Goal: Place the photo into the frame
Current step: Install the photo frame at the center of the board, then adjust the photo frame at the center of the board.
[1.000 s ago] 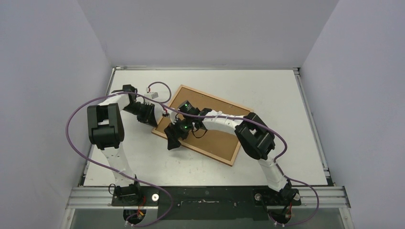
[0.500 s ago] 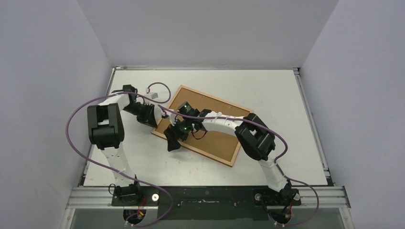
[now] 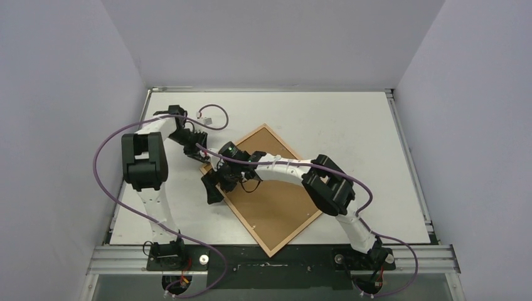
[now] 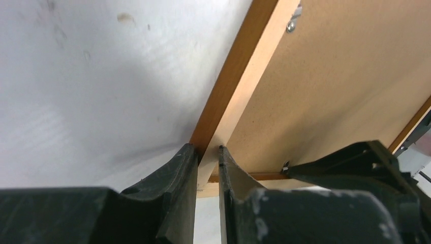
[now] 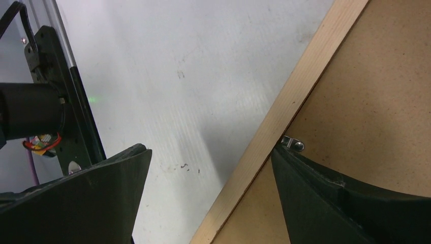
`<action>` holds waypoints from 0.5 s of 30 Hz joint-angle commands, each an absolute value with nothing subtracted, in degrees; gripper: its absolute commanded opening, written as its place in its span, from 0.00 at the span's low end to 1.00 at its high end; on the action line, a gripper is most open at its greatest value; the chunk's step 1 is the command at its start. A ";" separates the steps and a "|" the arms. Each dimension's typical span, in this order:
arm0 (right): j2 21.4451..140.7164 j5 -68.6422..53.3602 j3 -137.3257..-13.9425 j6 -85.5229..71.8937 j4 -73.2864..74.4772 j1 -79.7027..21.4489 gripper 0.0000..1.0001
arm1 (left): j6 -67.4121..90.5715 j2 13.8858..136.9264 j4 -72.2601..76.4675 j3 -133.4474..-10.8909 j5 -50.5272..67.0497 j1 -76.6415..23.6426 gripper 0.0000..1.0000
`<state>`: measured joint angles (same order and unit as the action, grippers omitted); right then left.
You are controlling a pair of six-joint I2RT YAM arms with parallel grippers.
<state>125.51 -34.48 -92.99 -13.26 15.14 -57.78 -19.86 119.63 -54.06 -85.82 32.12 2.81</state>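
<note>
Our left gripper (image 4: 207, 152) is clenched on a rail of the thin reddish-brown wooden frame (image 4: 231, 81), which lies back-up on the table (image 3: 376, 125). We judge a steady pinch best. Our right gripper (image 5: 209, 151) gapes astride the adjoining rail, beside a small metal tab (image 5: 294, 144) on the brown fibreboard backing (image 5: 381, 101). One corner crowds the near edge, and room lies far-right. No photo shows.

The left arm (image 3: 154, 204) and right arm (image 3: 282, 168) have white tubular links and chunky black joint housings (image 3: 143, 164). Purple cables (image 3: 95, 160) loop loosely along both. A green light (image 3: 229, 150) shows on the right wrist (image 3: 241, 160). The left pincer (image 4: 207, 150) has matte black fingers (image 4: 175, 178), one with pale scuffs.
</note>
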 commanded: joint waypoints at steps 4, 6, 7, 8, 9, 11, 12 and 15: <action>121.58 -31.29 -95.07 -18.54 10.46 -52.52 0.90 | -14.65 122.82 -48.74 -97.70 34.98 2.07 0.08; 119.41 -30.76 -93.77 -18.37 9.91 -49.39 0.90 | -13.96 122.03 -51.53 -101.05 36.33 3.08 0.12; 118.32 -30.51 -92.80 -18.13 9.67 -48.18 0.90 | -13.80 121.54 -53.26 -102.42 36.67 3.66 0.15; 117.18 -29.96 -91.71 -17.92 9.48 -46.76 0.90 | -13.89 120.81 -55.32 -103.44 36.97 4.38 0.17; 115.84 -29.79 -89.98 -17.79 8.56 -45.31 0.90 | -14.35 119.94 -57.05 -103.64 37.26 5.06 0.19; 112.89 -29.44 -86.23 -18.07 6.82 -42.05 0.90 | -15.39 117.23 -59.63 -101.26 37.19 6.39 0.20; 111.49 -28.87 -84.45 -18.10 6.51 -40.31 0.90 | -16.06 115.44 -60.34 -99.03 36.88 7.01 0.21; 107.60 -24.57 -80.40 -16.43 7.46 -35.07 0.90 | -17.73 109.79 -60.57 -89.41 34.87 7.68 0.21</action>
<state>115.83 -29.71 -84.33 -17.61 10.39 -40.21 -15.55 118.30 -55.31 -97.71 35.14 6.26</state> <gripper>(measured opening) 0.898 0.211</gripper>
